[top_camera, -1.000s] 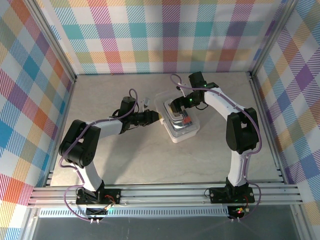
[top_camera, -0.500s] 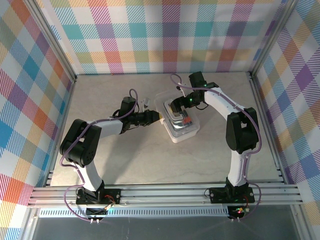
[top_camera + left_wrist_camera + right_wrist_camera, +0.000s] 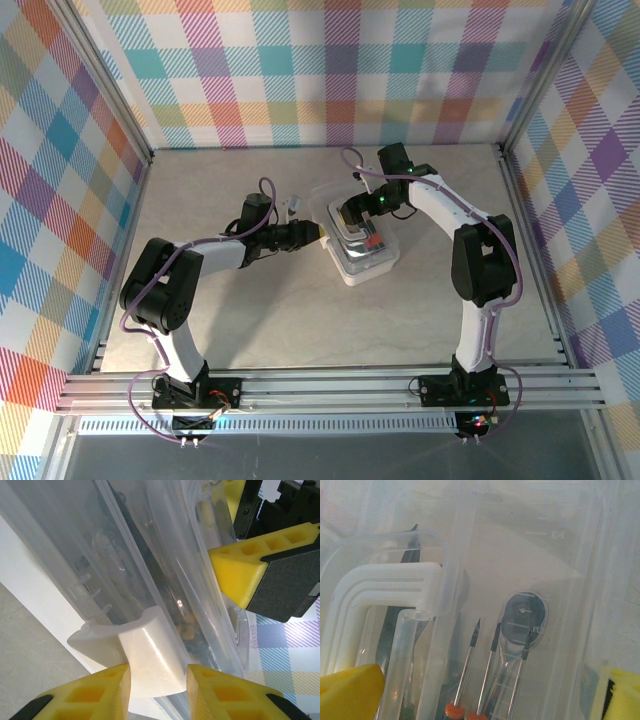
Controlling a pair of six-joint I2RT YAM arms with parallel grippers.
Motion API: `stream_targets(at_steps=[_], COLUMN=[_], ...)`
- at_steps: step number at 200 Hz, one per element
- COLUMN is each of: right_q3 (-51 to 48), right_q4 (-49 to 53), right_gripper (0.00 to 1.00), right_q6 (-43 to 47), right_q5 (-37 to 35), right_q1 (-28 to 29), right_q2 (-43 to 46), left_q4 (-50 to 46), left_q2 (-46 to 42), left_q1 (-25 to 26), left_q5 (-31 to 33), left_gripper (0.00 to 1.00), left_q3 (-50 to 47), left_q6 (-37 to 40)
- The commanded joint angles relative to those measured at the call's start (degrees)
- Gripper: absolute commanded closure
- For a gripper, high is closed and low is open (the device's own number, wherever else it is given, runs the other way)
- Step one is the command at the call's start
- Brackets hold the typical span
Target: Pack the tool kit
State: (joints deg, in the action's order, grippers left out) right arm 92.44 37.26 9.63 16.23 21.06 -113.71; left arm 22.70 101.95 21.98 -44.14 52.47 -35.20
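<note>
Tool kit lid blurs screwdrivers — left gripper straddles latch, grip unclear — right gripper wide apart.

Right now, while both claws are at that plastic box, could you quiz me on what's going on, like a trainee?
1. True or false: the right claw has its fingers wide apart over the tool case.
2. What sits between the fingers of the left claw? A) white latch B) pliers C) cable
3. Fill in: through the clear plastic, ___ screwdriver shafts show by the ratchet.
Key: 1 true; 2 A; 3 three.
</note>
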Motion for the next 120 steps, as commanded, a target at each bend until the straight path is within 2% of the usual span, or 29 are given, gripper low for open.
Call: stream_targets(at_steps=[1,77,120], right_q3=[-3.8,-3.5,-3.5], right_q4=[10.5,10.7,10.8], right_gripper=[0.01,0.01,0.01], right_q6=[3.0,3.1,3.2], right_q5=[-0.7,-0.3,-0.2], right_q1=[2.4,2.5,2.5], right_q2=[-6.9,-7.3,-7.5], left_q4=[1.7,1.4,0.6], left_q2=[1.1,1.7,1.1], left_q1=[-0.5,-0.5,-0.5], left_q5=[-1.7,-1.9,-1.6], left_gripper=[0.65,0.58,0.51], left_q3=[-0.5,-0.2,-0.3], left_q6=[-0.4,-0.5,0.0])
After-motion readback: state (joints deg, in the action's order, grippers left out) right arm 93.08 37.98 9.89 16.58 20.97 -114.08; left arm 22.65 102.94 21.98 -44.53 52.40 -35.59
